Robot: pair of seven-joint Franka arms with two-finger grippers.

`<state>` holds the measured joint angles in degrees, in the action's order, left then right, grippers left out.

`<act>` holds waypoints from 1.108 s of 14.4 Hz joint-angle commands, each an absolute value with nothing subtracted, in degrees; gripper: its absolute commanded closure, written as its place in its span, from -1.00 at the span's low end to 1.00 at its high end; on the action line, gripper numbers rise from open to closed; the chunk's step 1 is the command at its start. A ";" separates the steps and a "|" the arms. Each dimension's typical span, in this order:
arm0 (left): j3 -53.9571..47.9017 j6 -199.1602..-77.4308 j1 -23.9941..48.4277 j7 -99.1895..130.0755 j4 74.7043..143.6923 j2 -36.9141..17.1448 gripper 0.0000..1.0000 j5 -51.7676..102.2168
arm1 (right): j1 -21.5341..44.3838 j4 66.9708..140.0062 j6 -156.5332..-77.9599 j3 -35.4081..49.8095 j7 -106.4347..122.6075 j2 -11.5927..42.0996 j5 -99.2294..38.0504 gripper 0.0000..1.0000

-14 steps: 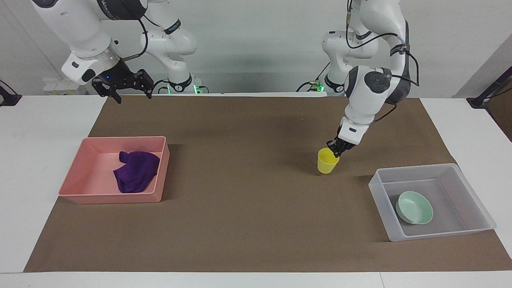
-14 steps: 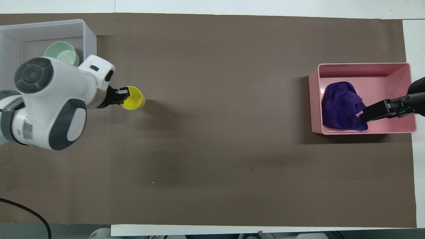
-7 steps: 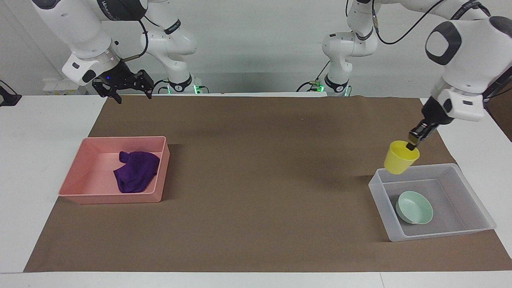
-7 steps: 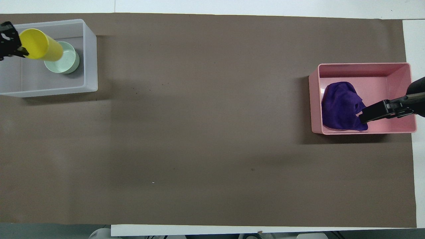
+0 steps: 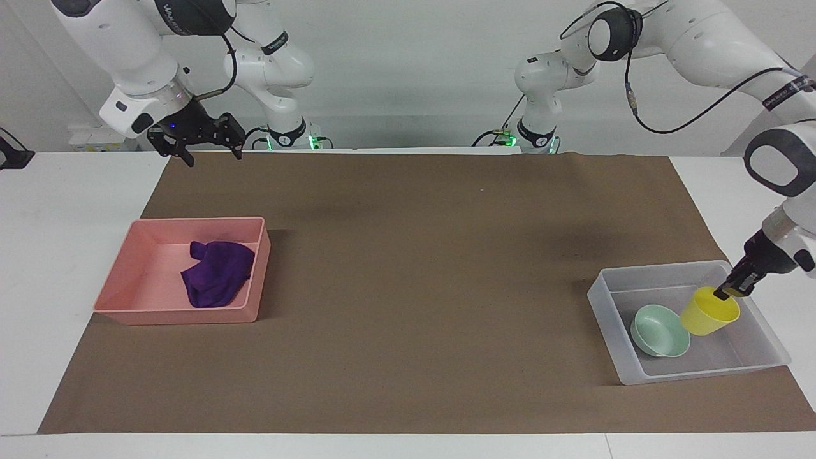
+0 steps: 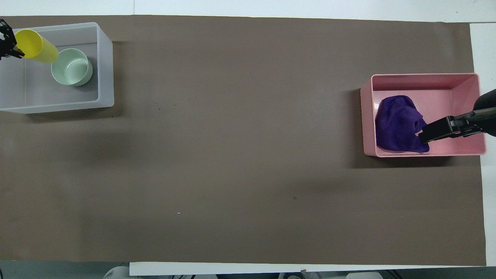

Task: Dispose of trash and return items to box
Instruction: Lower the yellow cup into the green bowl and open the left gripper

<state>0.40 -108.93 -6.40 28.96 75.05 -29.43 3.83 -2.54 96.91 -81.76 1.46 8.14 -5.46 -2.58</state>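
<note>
Left pincer [image 5: 723,293] is pinching the rim of the small yellow plastic cup [image 5: 709,312], carrying it tilted, at the translucent whitish rectangular plastic tub [image 5: 758,319] at the left arm's end of the table [image 5: 408,287]. From the facing view the cup's base is hanging above the tub's floor or touching it; which of the two cannot be told. Toward the middle of the table from this pincer, the pale mint-green bowl [image 5: 660,330] is sitting on the tub's floor, close to the cup but seemingly apart from it. Right pincer [image 5: 196,132] is waiting with its fingers spread wide, raised over the table edge at the right arm's end, and holding nothing. Below and out from it, the opaque pink rectangular tub [image 5: 127,280] is lying with the deep-purple soft cloth rag [image 5: 215,272] crumpled on its floor. Judging from this, the trash is disposed of and the bowl is returned, so the step in hand is placing the cup, the last item. The next move is calling for the left pincer to be lowering the cup into the tub, then opening and lifting straight up so the rim is not dragged over.
</note>
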 commanded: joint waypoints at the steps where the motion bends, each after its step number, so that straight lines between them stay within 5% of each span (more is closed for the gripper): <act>1: 0.18 -113.89 -6.07 29.71 83.91 -26.72 1.00 3.52 | -2.55 98.44 -82.97 1.49 7.73 -6.59 -1.58 -0.98; 4: 0.17 -121.54 -4.40 29.36 91.91 -25.76 1.00 3.34 | -2.72 98.35 -82.79 1.49 8.00 -6.59 -1.14 -0.99; 5: 0.09 -120.94 -4.57 28.66 92.19 -25.40 0.76 2.99 | -2.99 98.35 -82.79 1.49 8.00 -6.59 -1.14 -0.99; 6: 0.09 -120.33 -4.74 27.70 91.76 -25.40 -0.36 2.99 | -3.08 98.35 -82.79 1.49 8.00 -6.50 -1.14 -0.99; 7: 0.09 -119.37 -4.66 26.64 91.24 -25.23 -0.85 2.99 | -2.82 98.35 -82.88 1.49 7.91 -6.59 -1.14 -0.99; 8: 0.09 -117.79 -4.40 25.67 90.80 -24.01 -1.00 2.81 | -2.73 98.35 -82.97 1.49 7.91 -6.59 -1.06 -0.99; 16: -1.58 -97.95 0.88 15.13 88.68 -7.32 -1.00 -2.64 | -2.99 98.35 -83.76 1.49 8.00 -6.50 -1.14 -0.99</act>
